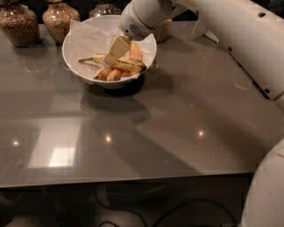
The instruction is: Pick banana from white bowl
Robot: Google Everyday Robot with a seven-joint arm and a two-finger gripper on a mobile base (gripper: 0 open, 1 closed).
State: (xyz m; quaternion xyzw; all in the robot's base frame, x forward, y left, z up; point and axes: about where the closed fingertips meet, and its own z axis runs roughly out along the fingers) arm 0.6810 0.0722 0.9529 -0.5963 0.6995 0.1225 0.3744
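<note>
The white bowl (77, 42), lined with crinkled white paper, stands at the back of the grey table. The long yellow speckled banana (128, 64) lies across it, its dark end pointing right. Shorter orange-toned bananas (110, 73) lie under and behind it. My gripper (110, 58) reaches down into the bowl from the upper right, with its cream tip right at the long banana's middle. I cannot tell whether it touches the banana. The white arm (230, 31) runs off to the right.
Glass jars of grain stand behind the bowl: two at the back left (17, 24) (60, 17), one behind (104, 8) and one to the right (162, 29). The grey table (155, 133) stretches toward me, its front edge near the bottom.
</note>
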